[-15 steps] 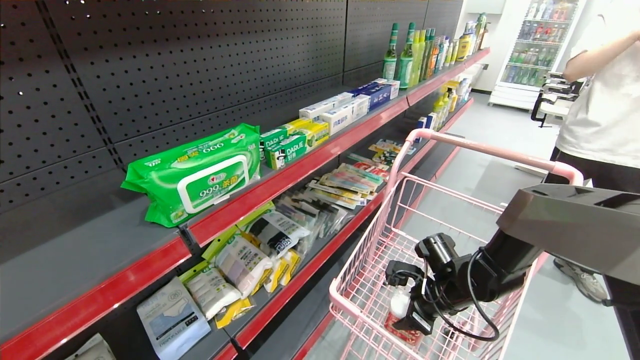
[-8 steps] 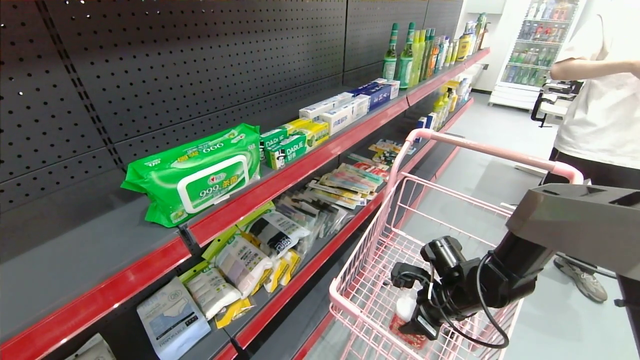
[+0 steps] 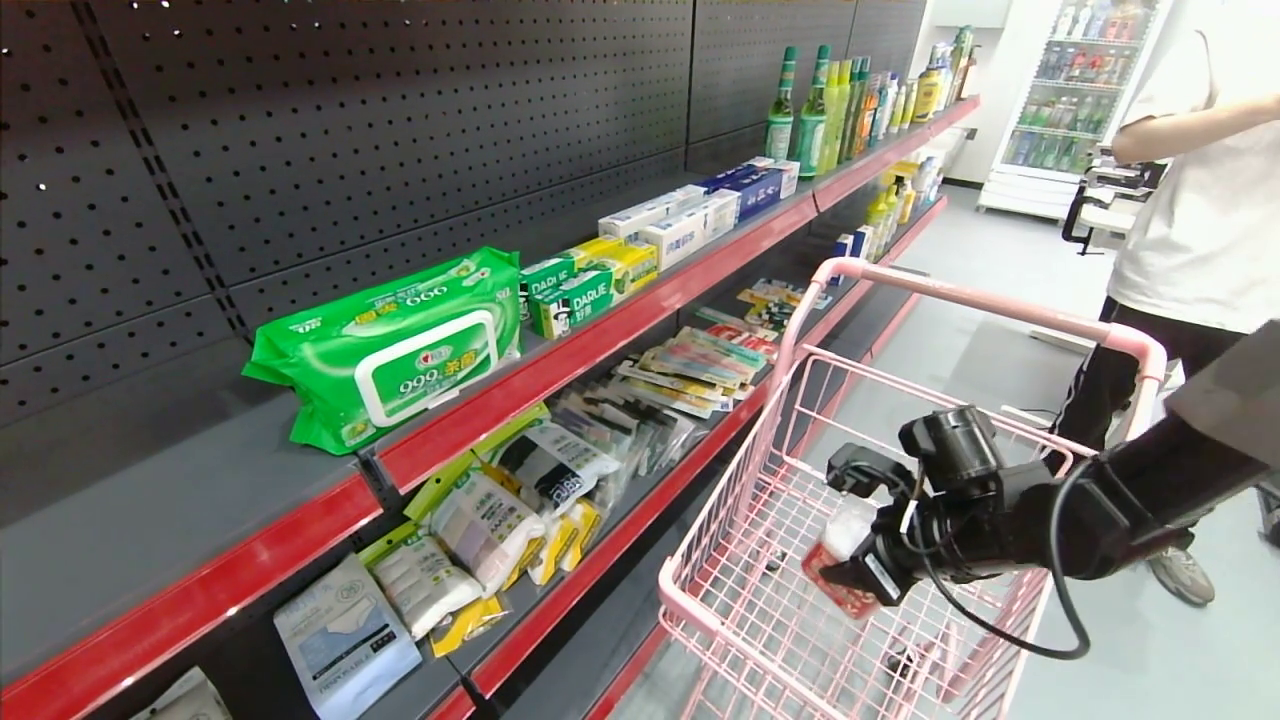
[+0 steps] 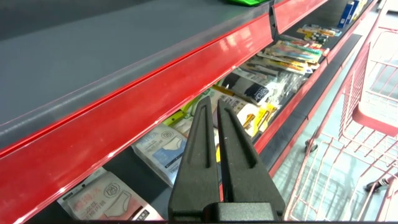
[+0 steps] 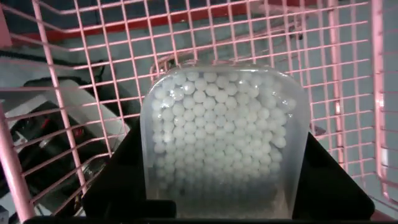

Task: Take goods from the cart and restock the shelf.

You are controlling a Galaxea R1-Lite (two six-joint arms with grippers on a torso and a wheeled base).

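A long store shelf (image 3: 560, 365) with red front edges runs from near left to far right under a black pegboard wall (image 3: 400, 120). On its upper board a green wipes pack (image 3: 400, 345) is laid at the near end. Toothpaste boxes (image 3: 590, 280) are lined up just beyond it, and tall bottles (image 3: 810, 110) are stood at the far end. The lower board is crowded with flat packets (image 3: 480, 520). A grey floor (image 3: 1000, 260) is seen to the right of the shelf, and a glass-door cooler (image 3: 1070, 100) is set at the far end of the aisle.

A pink wire cart (image 3: 960, 300) is parked beside the shelf. The right arm (image 3: 1100, 500) is stretched from the right across the cart's near side, its wrist angled down and to the left inside the basket. The right jaws are clenched on a clear jar (image 3: 835, 575) filled with white beads and wrapped in a red label. The jar is held tilted above the basket floor, inside the mesh walls.

The left jaws are pressed together with nothing between them, and are pointed at the packets of the lower board, just below the red edge of the upper one.
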